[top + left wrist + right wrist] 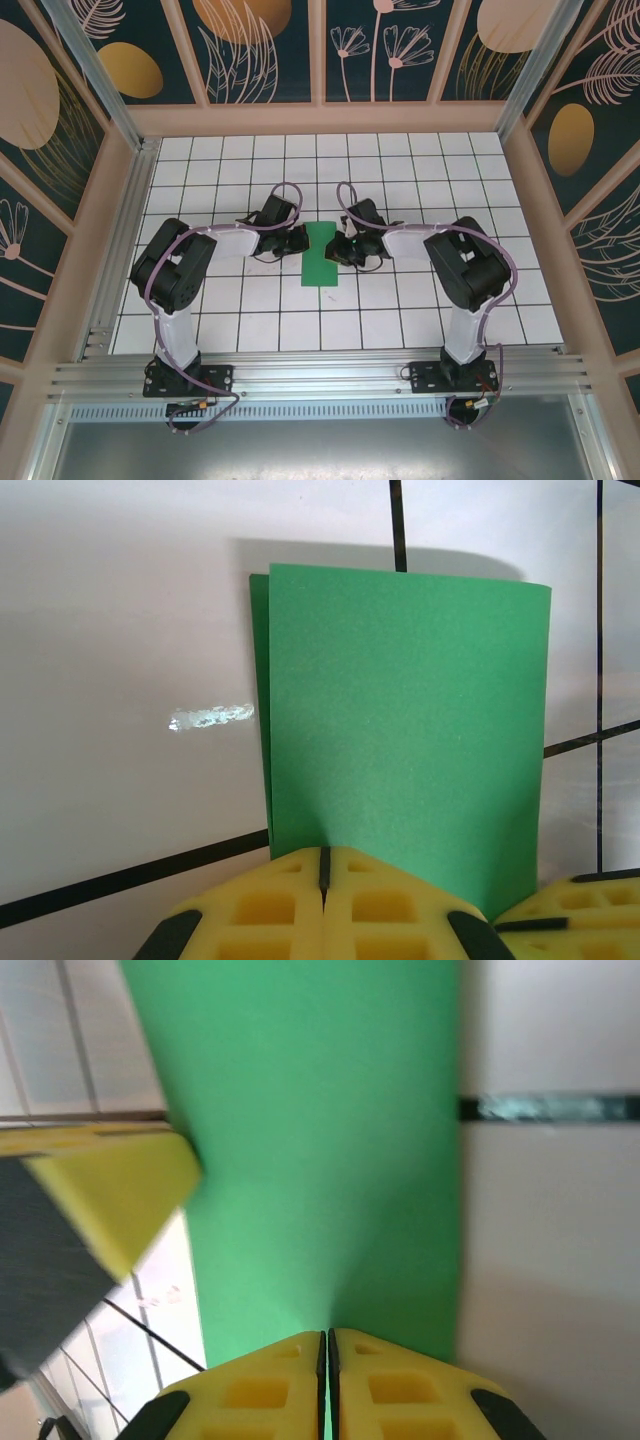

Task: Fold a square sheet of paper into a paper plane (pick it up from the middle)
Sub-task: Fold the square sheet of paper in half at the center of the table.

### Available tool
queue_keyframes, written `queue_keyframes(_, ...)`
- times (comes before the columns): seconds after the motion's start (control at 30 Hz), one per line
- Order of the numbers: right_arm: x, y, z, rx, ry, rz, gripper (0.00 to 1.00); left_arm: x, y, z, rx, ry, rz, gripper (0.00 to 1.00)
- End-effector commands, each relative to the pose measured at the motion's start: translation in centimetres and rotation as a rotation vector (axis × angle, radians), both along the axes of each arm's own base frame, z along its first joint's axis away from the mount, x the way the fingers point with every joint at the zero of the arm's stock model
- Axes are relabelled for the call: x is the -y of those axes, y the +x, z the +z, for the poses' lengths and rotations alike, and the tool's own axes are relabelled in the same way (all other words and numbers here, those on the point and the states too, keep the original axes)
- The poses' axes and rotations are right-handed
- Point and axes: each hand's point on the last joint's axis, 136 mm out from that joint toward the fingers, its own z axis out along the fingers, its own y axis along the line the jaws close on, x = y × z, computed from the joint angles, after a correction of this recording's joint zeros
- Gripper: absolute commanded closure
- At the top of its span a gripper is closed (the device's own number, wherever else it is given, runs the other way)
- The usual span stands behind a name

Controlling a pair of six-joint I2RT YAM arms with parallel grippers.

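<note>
Square sheet of paper (322,255) lies in middle of white tiled counter (400,320), folded in half to narrow rectangle; two layers show at one long edge. My left hand (296,240) is at left side of sheet, fingers pressed fully together, tips at paper border (pinching or only touching, I cannot tell). My right hand (343,248) is at opposite side, fingers closed on paper, green visible in slit between them. Hands face each other across sheet, near together.
</note>
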Motion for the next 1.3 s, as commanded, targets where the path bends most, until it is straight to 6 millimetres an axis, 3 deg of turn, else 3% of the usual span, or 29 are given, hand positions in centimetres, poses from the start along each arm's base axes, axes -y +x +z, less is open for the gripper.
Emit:
queue_keyframes(0.0,1.6,-1.1,-1.4,-0.064,-0.034,-0.016,0.87,-4.7,-2.9,-6.2,-0.148,0.220,0.063,0.94)
queue_keyframes(0.13,4.2,-0.5,-0.6,0.017,-0.161,-0.059,0.87,-4.7,-2.9,-6.2,-0.147,0.221,0.062,0.94)
queue_keyframes(0.27,2.5,-0.7,2.7,0.085,-0.056,-0.014,0.87,-4.6,-2.8,-6.3,-0.149,0.218,0.063,0.94)
queue_keyframes(0.33,1.1,-1.6,3.1,0.074,-0.012,0.034,0.86,-4.6,-2.8,-6.2,-0.148,0.216,0.064,0.94)
queue_keyframes(0.43,-0.4,-3.0,2.4,0.029,0.032,0.082,0.86,-4.5,-2.7,-6.2,-0.147,0.215,0.065,0.94)
queue_keyframes(0.57,-0.6,-4.2,0.5,-0.025,0.009,0.098,0.86,-4.5,-2.7,-6.1,-0.147,0.214,0.067,0.94)
queue_keyframes(0.83,2.0,-7.4,-2.3,-0.130,-0.080,0.101,0.86,-4.5,-2.6,-6.1,-0.146,0.217,0.071,0.94)
queue_keyframes(1.0,3.5,-9.1,-1.7,-0.146,-0.096,0.103,0.86,-4.5,-2.5,-6.0,-0.145,0.218,0.069,0.94)
queue_keyframes(1.13,3.6,-7.8,1.0,-0.066,-0.058,0.089,0.86,-4.5,-2.5,-5.9,-0.146,0.219,0.066,0.94)
queue_keyframes(1.27,2.6,-3.5,3.8,0.062,-0.017,0.033,0.86,-4.4,-2.4,-5.8,-0.144,0.217,0.062,0.94)
